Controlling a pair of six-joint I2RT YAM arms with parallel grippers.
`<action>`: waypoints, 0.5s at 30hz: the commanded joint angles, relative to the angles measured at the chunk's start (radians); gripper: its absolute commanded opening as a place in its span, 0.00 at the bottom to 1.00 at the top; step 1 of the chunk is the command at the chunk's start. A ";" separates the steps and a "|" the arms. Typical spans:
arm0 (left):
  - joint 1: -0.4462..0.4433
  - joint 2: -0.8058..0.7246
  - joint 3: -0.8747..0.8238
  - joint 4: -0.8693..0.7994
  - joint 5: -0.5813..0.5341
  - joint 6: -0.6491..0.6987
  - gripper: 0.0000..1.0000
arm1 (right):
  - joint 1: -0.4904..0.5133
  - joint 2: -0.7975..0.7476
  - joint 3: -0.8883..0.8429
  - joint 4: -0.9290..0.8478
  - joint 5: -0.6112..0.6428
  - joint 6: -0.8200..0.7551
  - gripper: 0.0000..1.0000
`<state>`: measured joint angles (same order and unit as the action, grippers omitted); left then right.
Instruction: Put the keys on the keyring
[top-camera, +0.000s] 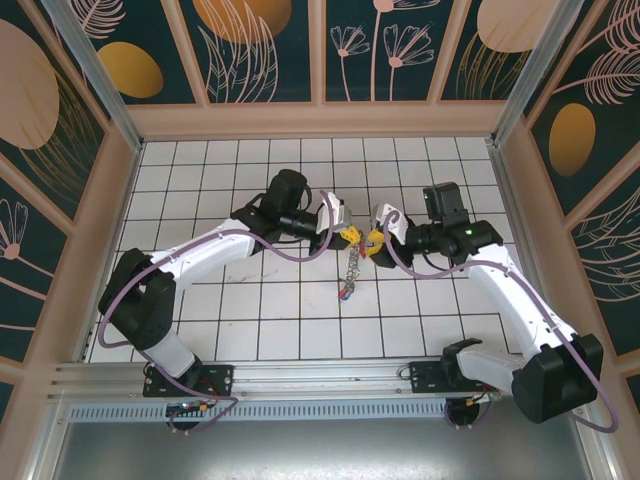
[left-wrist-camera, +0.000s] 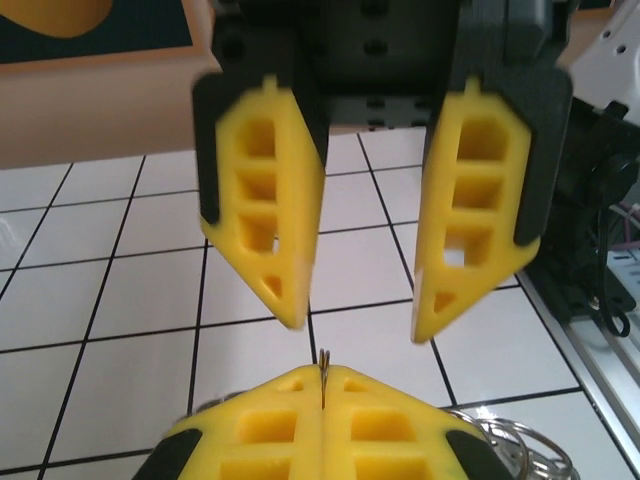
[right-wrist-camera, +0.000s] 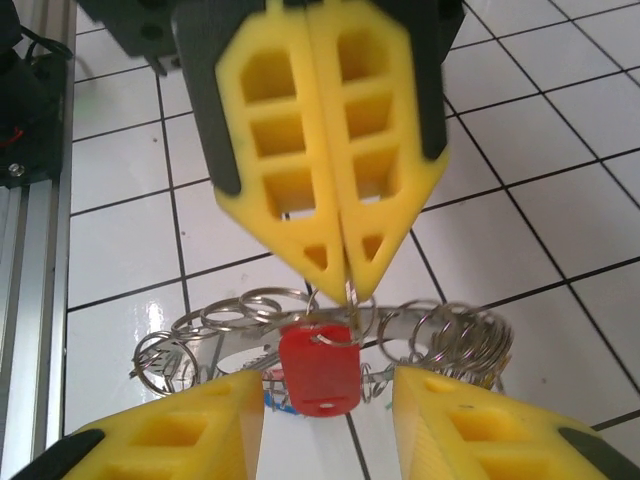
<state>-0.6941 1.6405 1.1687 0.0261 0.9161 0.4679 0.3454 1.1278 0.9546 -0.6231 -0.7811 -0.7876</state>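
Left gripper shut tight on keyring (right-wrist-camera: 440, 335)
Right gripper part open; red key (right-wrist-camera: 318, 368) hangs below, maybe on the keyring

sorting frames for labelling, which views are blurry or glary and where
Top external: sharp, evenly lit, the keyring tiny. Left wrist: the open right gripper is soft, too near the lens; the tiles behind are crisper. Right wrist: the left gripper, shut on the keyring, has blurred edges; the red tag is sharpest, the loops smeared.

The red-tagged key (right-wrist-camera: 318, 370) hides part of the keyring (right-wrist-camera: 450, 335) behind it.
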 joint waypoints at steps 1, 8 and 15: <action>0.005 -0.031 0.000 0.101 0.071 -0.056 0.00 | -0.003 -0.030 -0.036 0.067 -0.056 0.054 0.39; 0.006 -0.030 -0.004 0.120 0.103 -0.070 0.00 | -0.005 -0.012 -0.069 0.106 -0.077 0.057 0.38; 0.006 -0.031 -0.010 0.142 0.105 -0.087 0.00 | -0.002 0.000 -0.063 0.134 -0.123 0.051 0.38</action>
<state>-0.6937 1.6405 1.1645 0.0975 0.9730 0.4038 0.3454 1.1217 0.9001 -0.5236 -0.8379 -0.7406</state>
